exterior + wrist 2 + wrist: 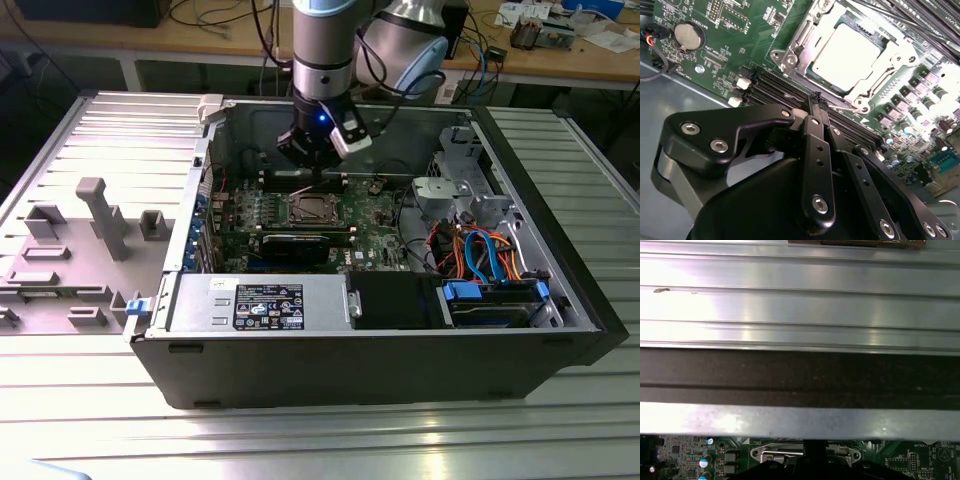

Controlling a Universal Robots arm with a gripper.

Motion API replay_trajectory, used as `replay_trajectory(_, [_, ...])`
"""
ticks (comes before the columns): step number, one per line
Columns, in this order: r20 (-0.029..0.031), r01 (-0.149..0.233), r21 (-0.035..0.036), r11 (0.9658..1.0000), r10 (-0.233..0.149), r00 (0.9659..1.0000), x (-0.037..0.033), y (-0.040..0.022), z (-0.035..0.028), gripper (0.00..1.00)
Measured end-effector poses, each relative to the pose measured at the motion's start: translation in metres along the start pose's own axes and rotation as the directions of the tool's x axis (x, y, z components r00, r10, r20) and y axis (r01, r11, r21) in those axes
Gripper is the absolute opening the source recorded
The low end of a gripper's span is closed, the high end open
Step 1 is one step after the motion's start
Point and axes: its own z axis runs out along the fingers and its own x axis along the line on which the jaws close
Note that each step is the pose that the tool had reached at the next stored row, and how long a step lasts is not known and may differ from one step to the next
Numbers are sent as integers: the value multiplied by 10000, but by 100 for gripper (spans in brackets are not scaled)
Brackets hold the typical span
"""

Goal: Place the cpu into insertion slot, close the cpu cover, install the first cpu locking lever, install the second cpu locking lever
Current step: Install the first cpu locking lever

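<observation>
You can't see the slot whole in the first wrist view: the picture's edge and the dark hand cut it off. In the exterior view, the cpu is too small to judge its seating.

From my seat I see the open computer case lying on a ribbed metal table. On the green motherboard a black graphics card lies across the board, and in the second wrist view a round coin battery sits by black memory slots. A power supply with a label sits along the near wall, blue and orange cables beside it. Grey fixture blocks stand on the exterior view's left, a wooden bench behind
</observation>
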Motion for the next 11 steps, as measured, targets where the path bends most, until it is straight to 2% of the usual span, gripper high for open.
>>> replay_trajectory(5, [1, -31, 3, 10000, 31, 10000, -41, 2, 18, 11])
replay_trajectory(11, [7, -95, 2, 10000, 95, 10000, -82, -1, 74, 11])
